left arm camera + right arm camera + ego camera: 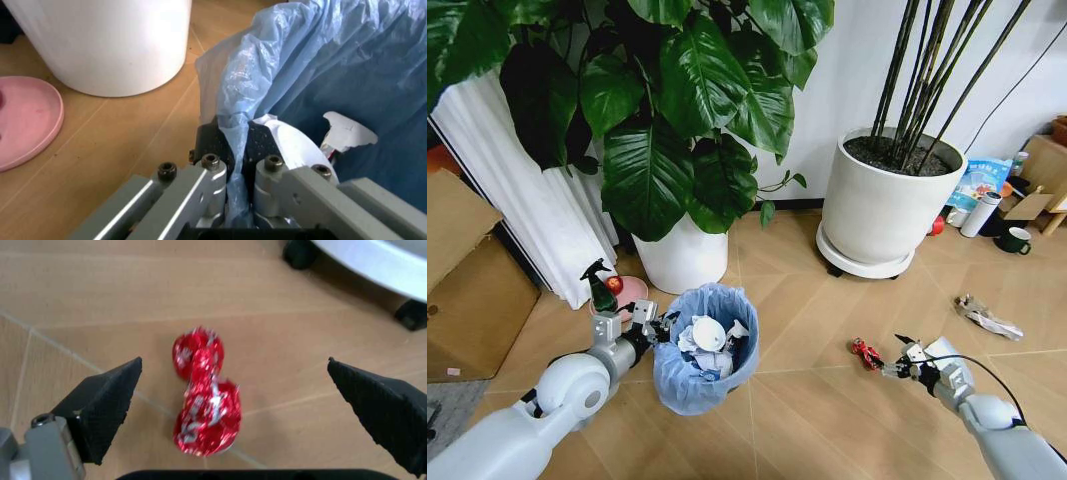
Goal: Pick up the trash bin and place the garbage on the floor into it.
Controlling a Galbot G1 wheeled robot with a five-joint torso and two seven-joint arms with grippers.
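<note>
The trash bin [702,350], lined with a crinkly light-blue bag, sits low at the centre of the head view with white paper and a white disc [708,333] inside. My left gripper [655,325] is shut on the bin's rim; in the left wrist view its fingers [217,150] pinch the blue bag edge [235,95]. A red crushed wrapper [864,352] lies on the wood floor to the right. My right gripper [895,360] is open just beside it; in the right wrist view the wrapper [202,405] lies between the spread fingertips [110,400]. A silvery wrapper [987,317] lies farther right.
A white plant pot [685,255] with broad leaves stands behind the bin. A larger white pot [887,205] on a wheeled base is at back right. A green spray bottle [602,287] on a pink saucer [632,292], cardboard boxes [467,280], a mug [1014,240] and a flask [978,213] line the edges.
</note>
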